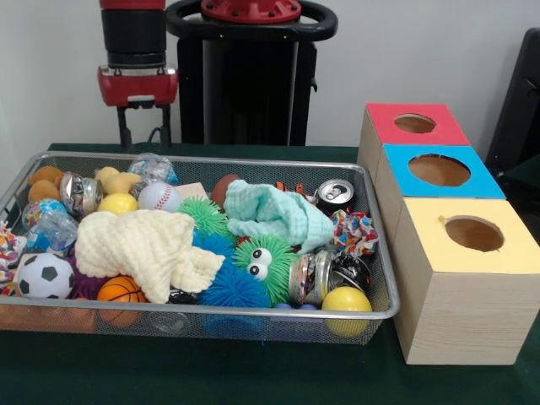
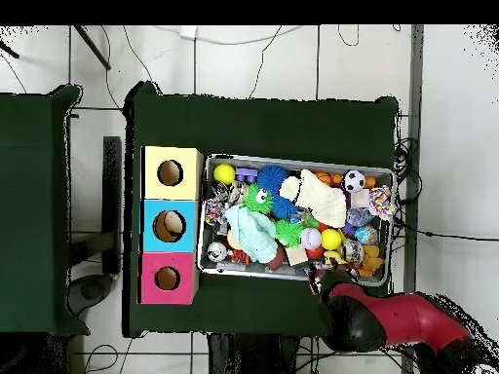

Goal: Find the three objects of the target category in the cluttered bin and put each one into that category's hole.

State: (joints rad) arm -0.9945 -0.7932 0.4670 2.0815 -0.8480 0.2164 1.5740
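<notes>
The wire basket (image 1: 381, 310) sits on the green table (image 1: 253, 371), full of toys. Everything here is placed from the basket. Just beside it, on the side away from the gripper, stand three wooden boxes in a row. Each has a round hole on top: a yellow box (image 1: 472, 232), a blue box (image 1: 439, 171) and a red box (image 1: 415, 124).

The gripper (image 1: 143, 128) hangs behind the basket's back rim, over the corner far from the boxes. Two thin black fingers (image 1: 124, 131) point down with a gap between them, and nothing sits in that gap. So the pincer looks let go and empty. It does not touch the basket.

I think the job is at the searching part. Nothing is picked up, and no toy pokes out of any hole, though I cannot see inside the boxes.

Inside the basket lie balls: a baseball (image 1: 159, 196), a soccer ball (image 1: 45, 276), a basketball (image 1: 120, 291) and a yellow ball (image 1: 346, 300). There are cans too, like the one (image 1: 335, 194) at the back near the boxes. A cream cloth (image 1: 148, 245) and a mint cloth (image 1: 278, 215) cover some things. A green fuzzy toy with eyes (image 1: 263, 263) sits in the middle.

Next the arm must come forward over the rim and drop onto one toy. The toys are packed tight, so the fingers have little room. The rim is low, but the toy must be lifted above the box tops.
</notes>
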